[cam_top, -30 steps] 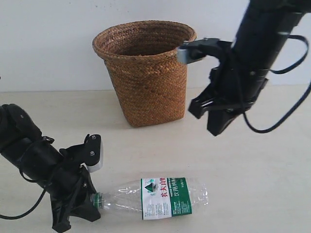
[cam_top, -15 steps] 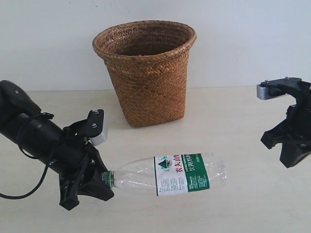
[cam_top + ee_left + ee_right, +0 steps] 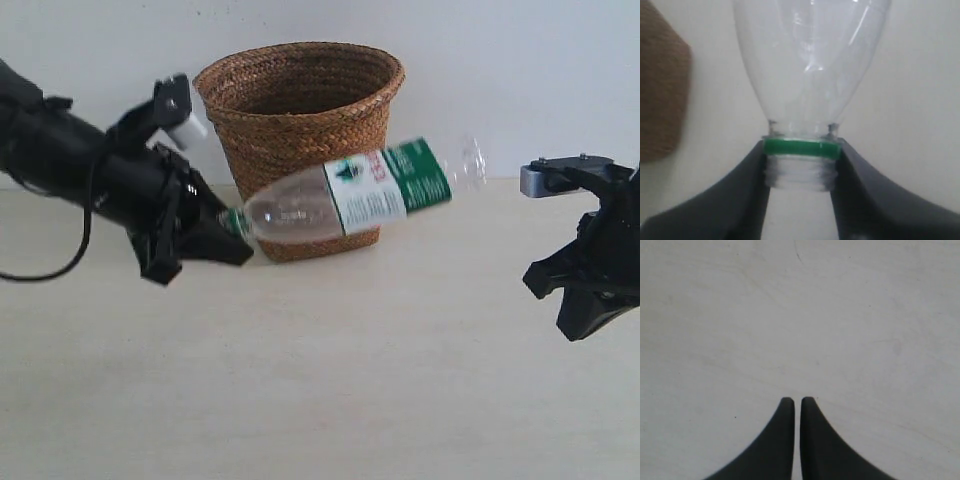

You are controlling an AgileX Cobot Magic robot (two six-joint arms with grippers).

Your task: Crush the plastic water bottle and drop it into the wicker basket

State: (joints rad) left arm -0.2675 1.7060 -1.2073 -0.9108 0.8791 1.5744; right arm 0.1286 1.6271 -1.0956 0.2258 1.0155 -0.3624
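Plain white wall (image 3: 520, 80) above a pale tabletop (image 3: 330, 380).
The wall fills the upper frame, evenly lit; the cream matte tabletop spans everything below, meeting it along a straight horizontal line somewhat above mid-height.

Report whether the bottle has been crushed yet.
Crushed. The plastic water bottle shows a flattened body, gripped at its neck by the left claw and tilted in the air.

Pale tabletop (image 3: 350, 380), white wall (image 3: 520, 70)
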